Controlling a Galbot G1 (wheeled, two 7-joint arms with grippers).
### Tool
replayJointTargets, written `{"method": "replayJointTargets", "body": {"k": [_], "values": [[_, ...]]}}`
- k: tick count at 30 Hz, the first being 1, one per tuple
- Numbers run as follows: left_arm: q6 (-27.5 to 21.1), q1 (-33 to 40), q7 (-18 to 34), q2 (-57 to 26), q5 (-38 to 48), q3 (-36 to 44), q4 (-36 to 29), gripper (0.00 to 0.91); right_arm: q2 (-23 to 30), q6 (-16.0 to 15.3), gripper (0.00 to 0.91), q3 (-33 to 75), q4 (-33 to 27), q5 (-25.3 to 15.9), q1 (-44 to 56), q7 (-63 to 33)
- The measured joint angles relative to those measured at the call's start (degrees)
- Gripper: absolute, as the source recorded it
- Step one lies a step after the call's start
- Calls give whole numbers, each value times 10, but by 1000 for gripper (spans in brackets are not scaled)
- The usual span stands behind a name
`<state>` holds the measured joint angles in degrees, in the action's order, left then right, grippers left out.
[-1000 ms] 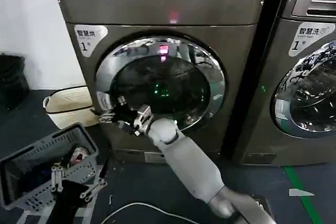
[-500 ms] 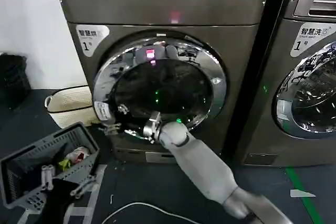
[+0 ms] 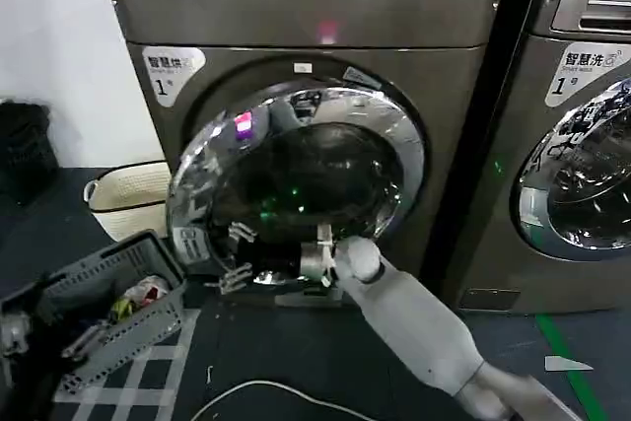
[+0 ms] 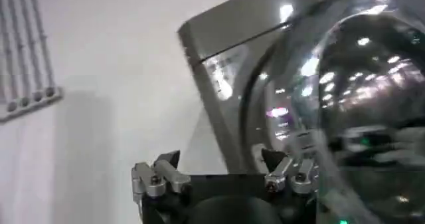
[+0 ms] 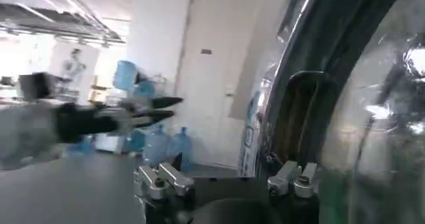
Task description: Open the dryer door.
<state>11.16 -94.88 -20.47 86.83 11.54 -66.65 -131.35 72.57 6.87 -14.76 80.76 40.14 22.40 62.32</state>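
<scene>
The dryer door point(image 3: 296, 179), a wide chrome ring round dark glass, stands ajar on the bronze-grey dryer point(image 3: 296, 7). It is hinged on the right, and its left edge has swung out toward me. My right gripper point(image 3: 237, 258) is at the door's lower left rim, open, with its fingers spread at the edge. In the right wrist view that gripper point(image 5: 226, 179) has the chrome ring point(image 5: 345, 112) beside one finger. My left gripper point(image 4: 222, 169) is open and holds nothing. It hangs off to the left of the dryer, facing the door point(image 4: 345, 99).
A grey basket point(image 3: 108, 293) holding clothes sits on the floor at the lower left. A cream basket point(image 3: 128, 199) stands behind it by the wall. The LG machine point(image 3: 582, 145) is on the right. A white cable point(image 3: 266, 391) lies on the dark floor.
The door has swung from shut to ajar, its left edge coming out. My right gripper moved down and right along with the rim. The left arm dropped away to the lower left.
</scene>
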Motion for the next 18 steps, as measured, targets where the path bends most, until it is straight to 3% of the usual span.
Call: {"method": "replayJointTargets", "body": {"k": [9,18], "values": [[-16,27,-11,-31,13,-3,25,907,-67,-9,907,27,73,4,38,85],[-40,51,-22,-75,44,22,41,907,-138,12,907,87,138,-4,101,140]]}}
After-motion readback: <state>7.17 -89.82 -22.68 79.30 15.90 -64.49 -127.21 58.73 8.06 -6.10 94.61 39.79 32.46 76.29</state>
